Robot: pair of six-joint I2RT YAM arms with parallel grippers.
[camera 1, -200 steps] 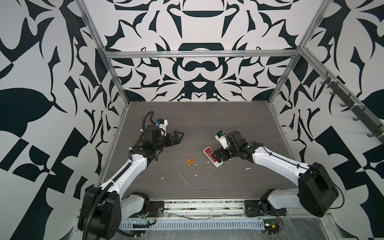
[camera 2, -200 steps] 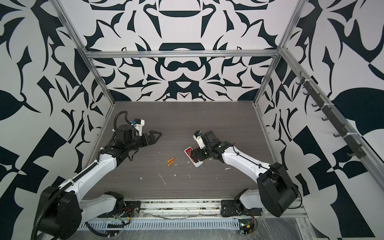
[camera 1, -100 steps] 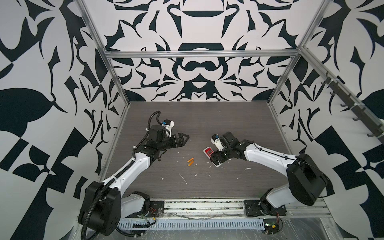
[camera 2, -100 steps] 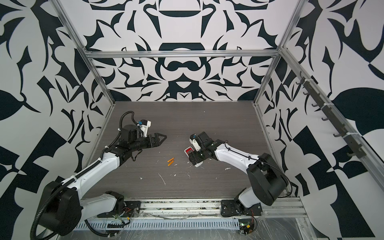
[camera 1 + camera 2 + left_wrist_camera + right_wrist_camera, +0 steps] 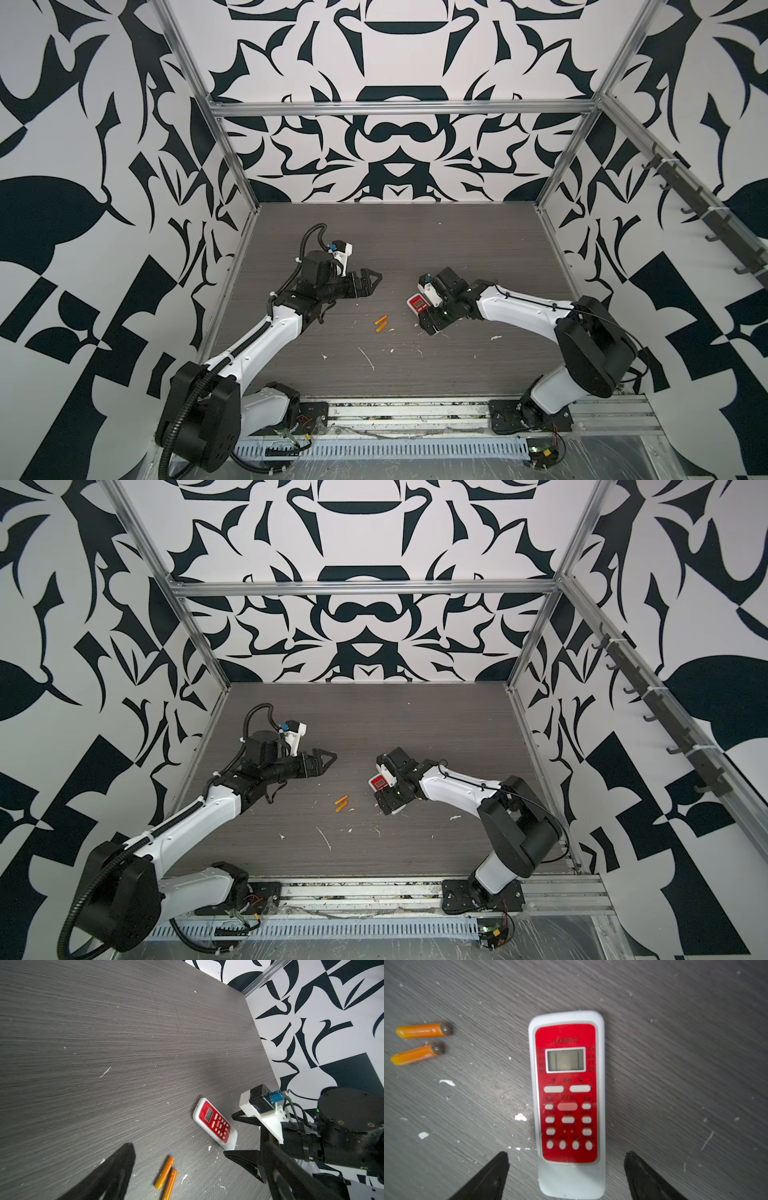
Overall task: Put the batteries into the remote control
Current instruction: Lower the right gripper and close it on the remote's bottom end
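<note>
Hovering over the remote (image 5: 566, 1093), the right pincer (image 5: 566, 1176) is spread wide, one black finger (image 5: 488, 1178) on each side of the handset's lower end, neither touching it; it grips nothing; in both top views the wrist hides most of the remote, only its red top (image 5: 417, 303) showing at 9 o'clock of the arm. The left pincer (image 5: 368, 280) is also fully open and empty, held above the desk (image 5: 415, 232) well apart from the remote; its finger bases are cut off at the edge of the left wrist view. The remote lies face up on the desk near the middle; the batteries (image 5: 380, 323) lie side by side, almost touching, just at 9 o'clock of it (image 5: 341, 803); their far ends are visible in the right wrist view (image 5: 421, 1043). White flecks (image 5: 520, 1117) dot the desk around them.
</note>
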